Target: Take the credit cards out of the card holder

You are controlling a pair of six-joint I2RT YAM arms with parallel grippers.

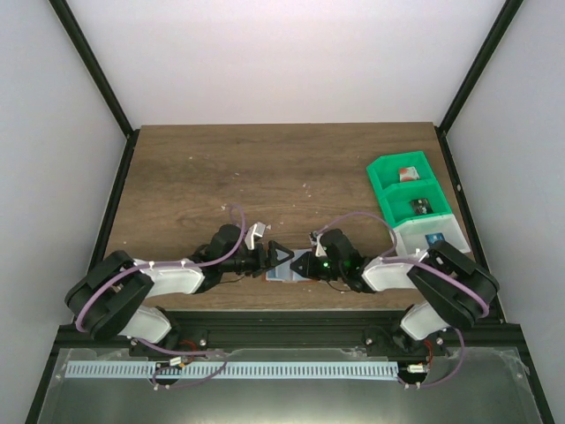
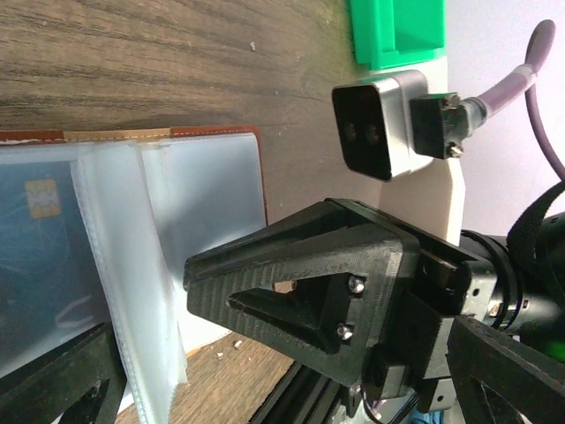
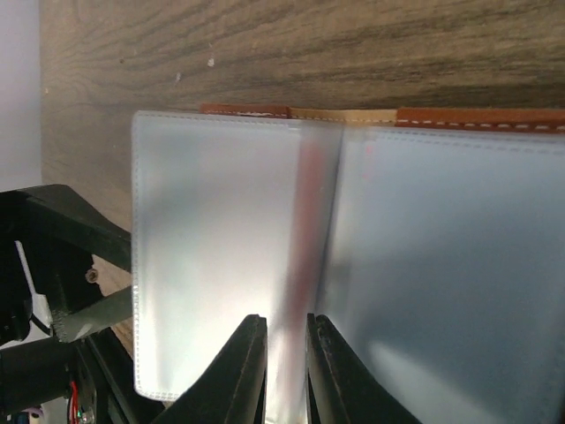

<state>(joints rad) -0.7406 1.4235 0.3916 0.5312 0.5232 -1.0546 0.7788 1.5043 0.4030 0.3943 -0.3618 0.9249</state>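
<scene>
No lettering, number or brand can be read; the blue credit card point(image 2: 35, 274) inside the card holder point(image 2: 212, 194) shows only a gold chip point(image 2: 41, 198).

Both arms reach low toward each other, left gripper point(image 1: 279, 258) spread wide, right gripper point(image 3: 285, 358) pinched nearly closed.
</scene>
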